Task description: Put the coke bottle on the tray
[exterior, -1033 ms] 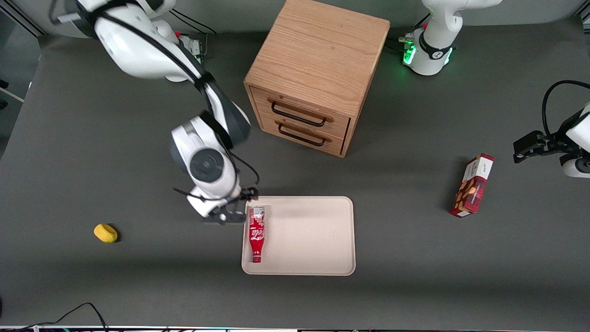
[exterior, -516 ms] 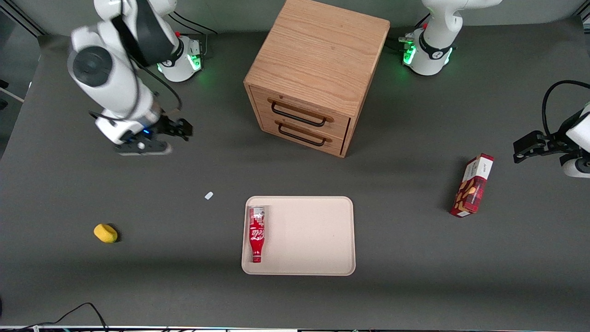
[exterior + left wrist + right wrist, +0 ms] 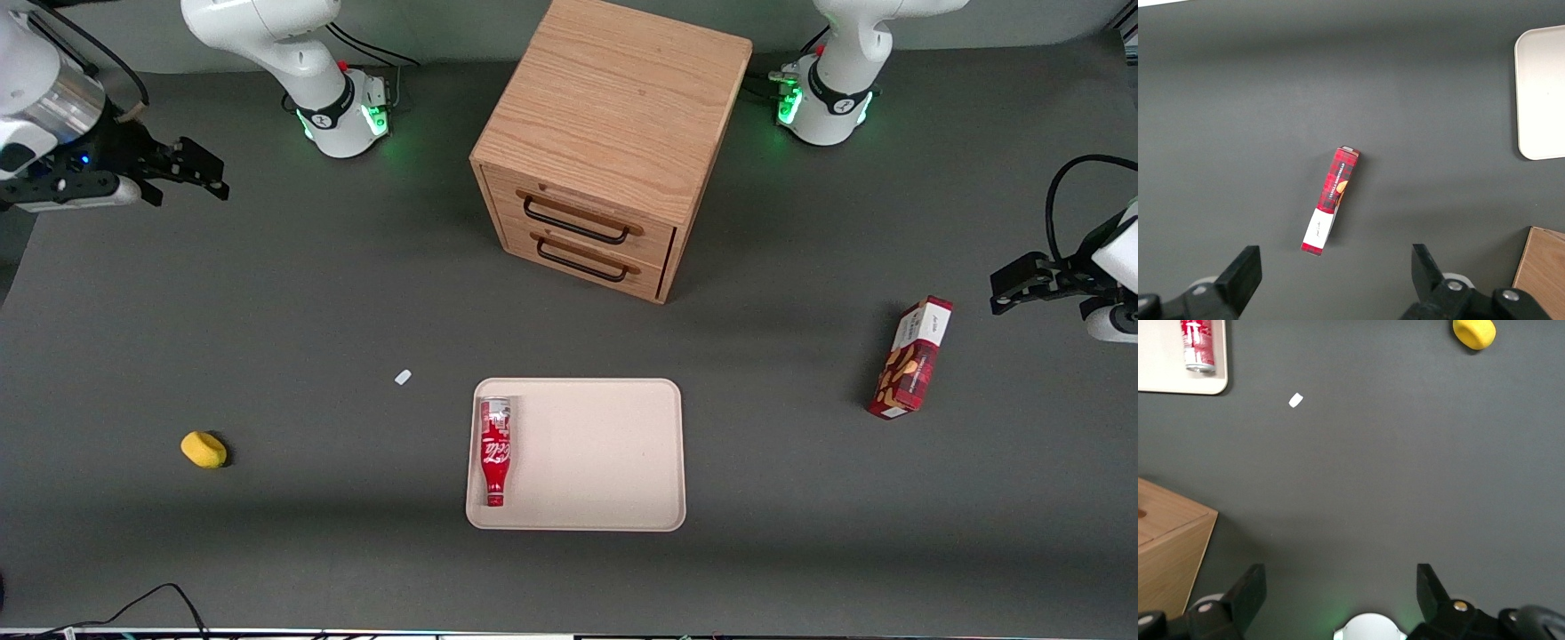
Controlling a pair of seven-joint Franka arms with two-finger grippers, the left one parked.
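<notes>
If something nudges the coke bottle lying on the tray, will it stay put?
Probably not firmly. The coke bottle lies on its side on the tray, so its round body could roll; the low rim beside it may stop it. The pincer, open, is far away.

A wooden cabinet (image 3: 612,142), snack box (image 3: 911,358), yellow lump (image 3: 204,449) and white scrap (image 3: 403,377).

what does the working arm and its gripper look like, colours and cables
The right arm has glossy white rounded shells with a green-lit base and black cables. Its gripper, above the table's working-arm end, is black with two blocky fingers on a silver wrist showing a small blue light.
</notes>
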